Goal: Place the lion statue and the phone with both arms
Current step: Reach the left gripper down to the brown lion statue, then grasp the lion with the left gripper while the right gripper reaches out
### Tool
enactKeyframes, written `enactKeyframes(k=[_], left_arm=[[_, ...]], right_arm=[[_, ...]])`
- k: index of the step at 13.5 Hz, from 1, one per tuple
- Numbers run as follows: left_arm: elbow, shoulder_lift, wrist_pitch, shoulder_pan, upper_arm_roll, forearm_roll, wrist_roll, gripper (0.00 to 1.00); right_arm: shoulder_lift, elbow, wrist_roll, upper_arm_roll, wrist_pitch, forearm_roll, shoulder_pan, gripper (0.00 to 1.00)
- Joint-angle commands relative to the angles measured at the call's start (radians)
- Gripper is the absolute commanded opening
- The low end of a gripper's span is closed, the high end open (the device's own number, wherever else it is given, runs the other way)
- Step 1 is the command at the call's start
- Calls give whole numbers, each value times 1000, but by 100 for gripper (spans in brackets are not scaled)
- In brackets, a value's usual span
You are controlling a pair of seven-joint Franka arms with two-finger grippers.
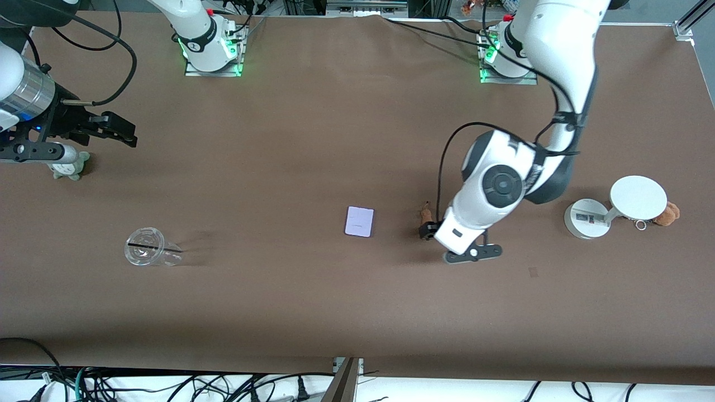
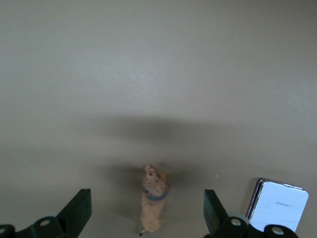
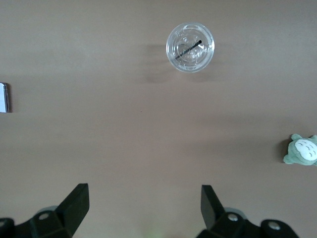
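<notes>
Left gripper (image 2: 147,218): well above the lion (image 2: 153,204), fingers wide but not yet around it, not touching
Lion: lay on the table (image 1: 279,139), toward the left arm's end from the phone (image 1: 359,221)
Phone: flat, mid-table
Right gripper (image 3: 143,210): wide, empty, up over its own end, above the green plush (image 1: 70,166)

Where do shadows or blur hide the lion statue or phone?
Front view: the left arm covers only the lower end of the lion statue; the phone is sharp, evenly lit. Left wrist view: the statue is soft, in the left gripper's shadow; the phone glares white.
</notes>
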State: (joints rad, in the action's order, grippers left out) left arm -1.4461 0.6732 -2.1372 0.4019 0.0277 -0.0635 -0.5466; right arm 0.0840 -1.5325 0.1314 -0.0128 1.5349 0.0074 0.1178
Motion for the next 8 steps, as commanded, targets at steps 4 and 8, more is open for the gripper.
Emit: enactKeyframes(k=[4, 8], left_arm=[[-213, -7, -259, 51, -17, 45, -15, 100], [-247, -6, -270, 61, -14, 73, -18, 100]], right_arm=[[52, 12, -19, 7, -35, 13, -1, 100], [85, 17, -10, 13, -47, 55, 0, 100]])
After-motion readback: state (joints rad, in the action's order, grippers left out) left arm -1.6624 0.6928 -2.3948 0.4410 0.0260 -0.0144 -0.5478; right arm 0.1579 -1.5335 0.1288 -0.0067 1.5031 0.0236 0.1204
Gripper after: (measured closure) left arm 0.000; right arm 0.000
